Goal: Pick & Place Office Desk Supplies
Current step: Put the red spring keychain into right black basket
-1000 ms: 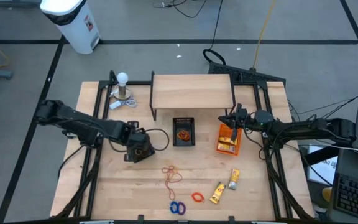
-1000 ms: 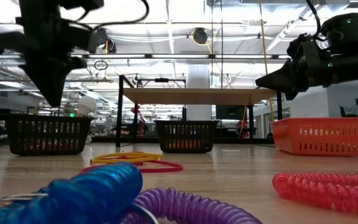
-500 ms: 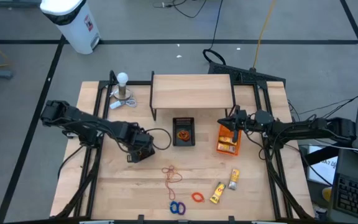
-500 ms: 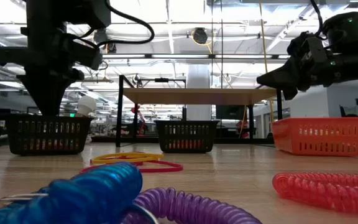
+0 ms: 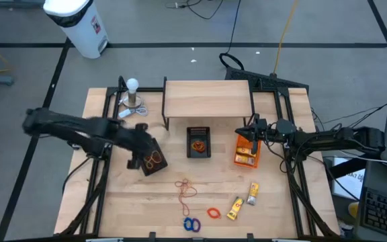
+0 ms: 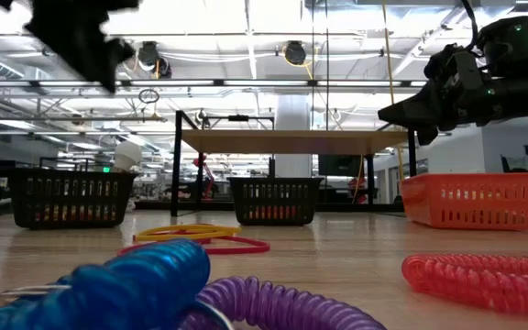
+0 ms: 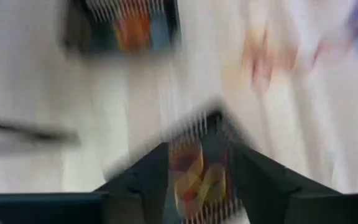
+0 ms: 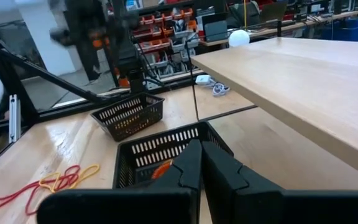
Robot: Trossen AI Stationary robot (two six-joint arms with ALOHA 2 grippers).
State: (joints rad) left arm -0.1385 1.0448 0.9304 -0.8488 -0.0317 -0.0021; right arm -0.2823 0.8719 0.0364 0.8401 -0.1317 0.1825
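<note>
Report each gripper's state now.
Left gripper: open above the left black mesh bin, holding nothing.
Right gripper: shut, empty, over the orange plastic bin.

- Ceiling strip lights [image 6: 246, 14] glared white across the low view, leaving the arms as dark silhouettes.
- The coiled rings [image 6: 145, 284] nearest the lens were soft, out of focus.
- The left wrist view was heavily motion-blurred; the mesh bin [image 7: 197, 174] smeared.
- From above, the left arm [image 5: 86, 131] was streaked; the counter [image 5: 274, 202] lay evenly lit, shadows faint.
</note>
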